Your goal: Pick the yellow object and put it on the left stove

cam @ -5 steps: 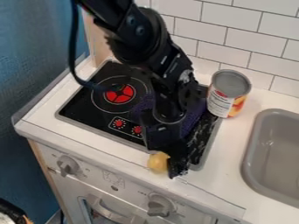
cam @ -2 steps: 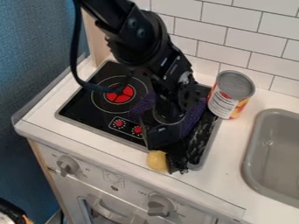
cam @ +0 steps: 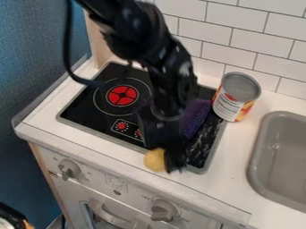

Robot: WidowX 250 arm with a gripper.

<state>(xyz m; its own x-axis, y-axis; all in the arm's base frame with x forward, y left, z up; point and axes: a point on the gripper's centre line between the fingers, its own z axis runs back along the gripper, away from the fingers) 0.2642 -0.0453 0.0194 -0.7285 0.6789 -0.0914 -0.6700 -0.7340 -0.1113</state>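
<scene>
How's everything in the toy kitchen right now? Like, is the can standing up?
Can: standing upright.
Yellow object: beside the end effector, at the stove's front edge; can't tell if held.
Left burner: red in the middle; can't tell if hot.
Purple thing: partly hidden behind the arm.

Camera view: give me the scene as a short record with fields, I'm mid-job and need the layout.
yellow rounded object: at the stovetop's front edge, right beside the claw
black two-finger claw: low over the front edge; grip unconfirmed
target: black left burner with red centre, yellow object not on it
purple textured item: right part of the stovetop, partly hidden by the arm
metal-topped can with printed label: counter, between stovetop and grey sink
</scene>
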